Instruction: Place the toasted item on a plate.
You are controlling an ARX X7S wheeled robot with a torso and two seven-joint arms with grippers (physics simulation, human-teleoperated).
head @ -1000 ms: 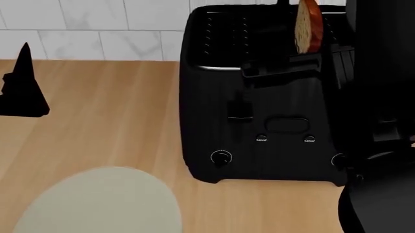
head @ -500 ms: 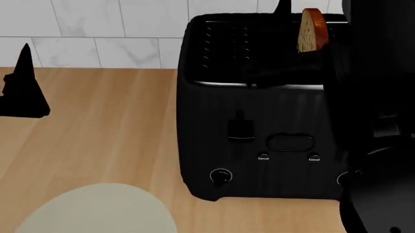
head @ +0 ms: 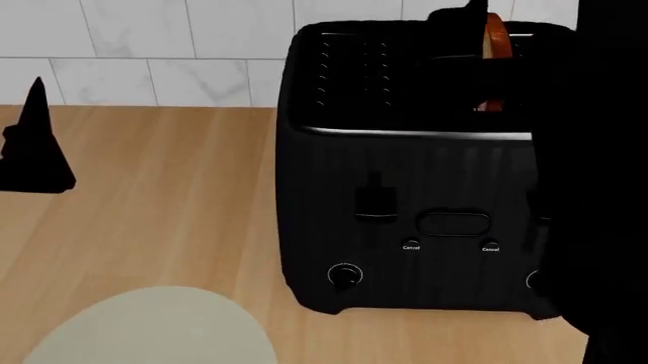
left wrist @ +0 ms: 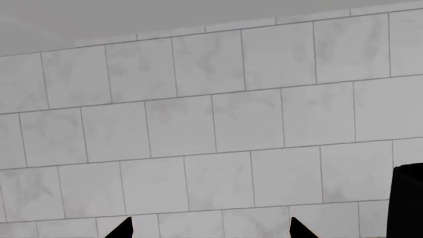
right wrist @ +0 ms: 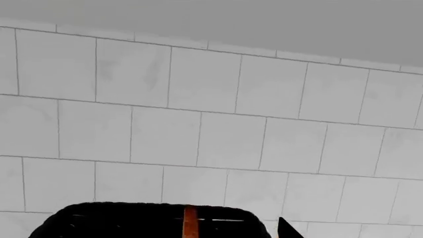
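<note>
Change: the right gripper [head: 460,19] now covers more of the toast slice [head: 494,36] than half a second ago.
Toast slice: upright in the black toaster [head: 405,174], right slot.
Right pincer: closure cannot be told.
Left gripper [head: 36,140]: apart, seemingly released.
Plate [head: 152,326]: bare, near the toaster.
Meaning: grasp probably imminent.

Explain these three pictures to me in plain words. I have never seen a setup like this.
These are simulator renders of a two-armed robot at a kitchen counter. The wide picture comes from a camera on its head, looking down at a wooden counter. On it stand a black toaster and, near the bottom edge, a pale round plate. An orange-brown slice of toast stands in the toaster's slot, where the dark right arm is reaching; whether its fingers grip the slice cannot be told. The left gripper is the dark shape at the left, holding nothing. The other two pictures come from cameras near each gripper and show mostly white wall tiles.
</note>
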